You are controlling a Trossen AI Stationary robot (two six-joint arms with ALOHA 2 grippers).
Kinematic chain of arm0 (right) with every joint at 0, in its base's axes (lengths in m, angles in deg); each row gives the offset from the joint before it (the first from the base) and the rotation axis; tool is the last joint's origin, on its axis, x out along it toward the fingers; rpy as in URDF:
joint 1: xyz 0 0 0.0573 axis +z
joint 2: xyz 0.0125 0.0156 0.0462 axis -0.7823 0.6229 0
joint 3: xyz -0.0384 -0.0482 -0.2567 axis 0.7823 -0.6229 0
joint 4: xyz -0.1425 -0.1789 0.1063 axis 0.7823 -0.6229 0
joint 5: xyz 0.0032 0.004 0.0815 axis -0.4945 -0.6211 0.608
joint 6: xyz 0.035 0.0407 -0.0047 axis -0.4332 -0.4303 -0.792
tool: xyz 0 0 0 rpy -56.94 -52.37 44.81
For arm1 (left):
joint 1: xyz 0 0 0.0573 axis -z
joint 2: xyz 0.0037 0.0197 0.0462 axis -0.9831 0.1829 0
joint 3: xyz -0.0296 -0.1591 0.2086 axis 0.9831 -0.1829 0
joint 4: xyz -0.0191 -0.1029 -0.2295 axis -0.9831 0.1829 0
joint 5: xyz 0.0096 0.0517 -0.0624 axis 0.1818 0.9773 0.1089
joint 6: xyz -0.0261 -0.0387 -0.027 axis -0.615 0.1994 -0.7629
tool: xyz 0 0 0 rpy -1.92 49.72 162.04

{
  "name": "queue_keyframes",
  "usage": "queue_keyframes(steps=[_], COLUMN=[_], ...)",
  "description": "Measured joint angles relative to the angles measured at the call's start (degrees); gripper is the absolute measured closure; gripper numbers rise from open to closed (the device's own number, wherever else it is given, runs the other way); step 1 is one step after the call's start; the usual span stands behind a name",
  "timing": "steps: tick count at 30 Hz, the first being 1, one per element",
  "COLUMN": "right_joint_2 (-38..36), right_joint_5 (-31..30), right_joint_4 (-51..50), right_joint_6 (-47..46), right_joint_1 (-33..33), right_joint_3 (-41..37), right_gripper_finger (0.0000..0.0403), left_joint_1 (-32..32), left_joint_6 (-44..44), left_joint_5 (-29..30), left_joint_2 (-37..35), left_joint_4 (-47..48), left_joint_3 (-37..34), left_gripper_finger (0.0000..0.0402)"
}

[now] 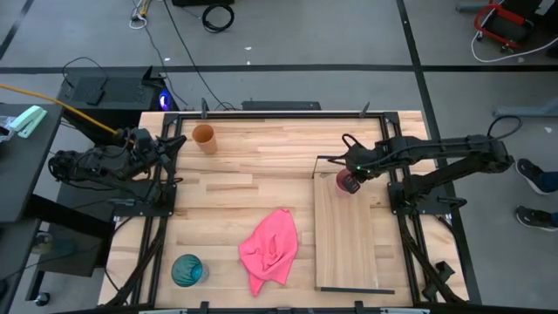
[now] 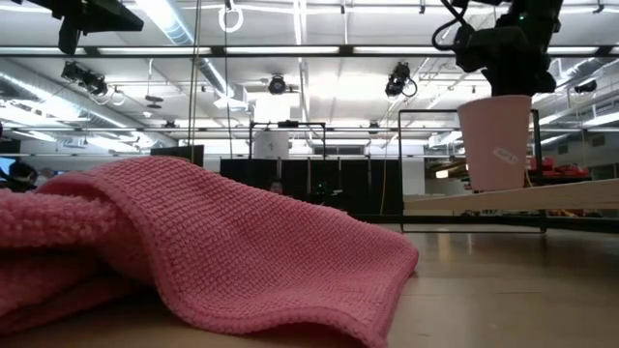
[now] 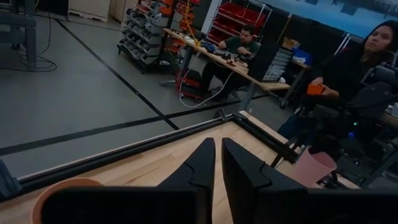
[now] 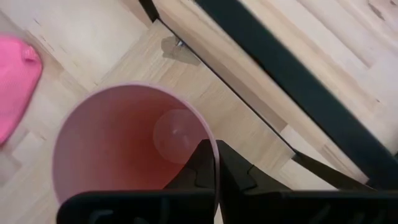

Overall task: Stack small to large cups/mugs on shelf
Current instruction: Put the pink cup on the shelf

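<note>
High view: right gripper (image 1: 350, 177) jaws pinch the pink cup's (image 1: 349, 182) rim at the shelf (image 1: 347, 253) end.

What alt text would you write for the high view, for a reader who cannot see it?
From above, the right tool holds the pink cup at the shelf's far end. The left tool waits near the orange-brown cup. A pink cloth and teal cup lie nearer the front.

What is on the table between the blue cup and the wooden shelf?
The crumpled pink cloth lies between the teal-blue cup and the shelf, as the high view shows.
</note>
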State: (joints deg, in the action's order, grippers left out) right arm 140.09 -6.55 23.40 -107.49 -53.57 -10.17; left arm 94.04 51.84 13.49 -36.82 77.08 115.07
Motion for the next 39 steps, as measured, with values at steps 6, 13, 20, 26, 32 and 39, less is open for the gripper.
queue_keyframes(steps=[6,13,20,26,32,39], right_joint_2=[0.1,0.1,0.1,0.1,0.1,0.1], right_joint_5=[0.2,1.2,1.5,1.5,1.5,1.5], right_joint_4=[0.8,0.7,0.7,0.7,0.7,0.7], right_joint_6=[0.4,0.7,0.9,0.9,0.5,0.0], right_joint_1=[-0.1,-0.1,-0.1,-0.1,-0.1,-0.1], right_joint_3=[-0.9,-1.0,-1.0,-1.0,-1.0,-1.0], right_gripper_finger=[0.0401,0.0398,0.0378,0.0365,0.0363,0.0362], left_joint_1=[0.0,0.0,0.0,0.0,0.0,0.0], left_joint_6=[-0.6,-0.6,-0.6,-0.6,-0.6,-1.0], left_joint_5=[0.0,0.0,0.0,0.0,0.0,0.0], left_joint_2=[0.0,0.0,0.0,0.0,0.0,0.0], left_joint_4=[0.5,0.5,0.5,0.5,0.5,0.5], left_joint_3=[0.0,0.0,0.0,0.0,0.0,0.0], left_gripper_finger=[0.0359,0.0362,0.0356,0.0361,0.0358,0.0355])
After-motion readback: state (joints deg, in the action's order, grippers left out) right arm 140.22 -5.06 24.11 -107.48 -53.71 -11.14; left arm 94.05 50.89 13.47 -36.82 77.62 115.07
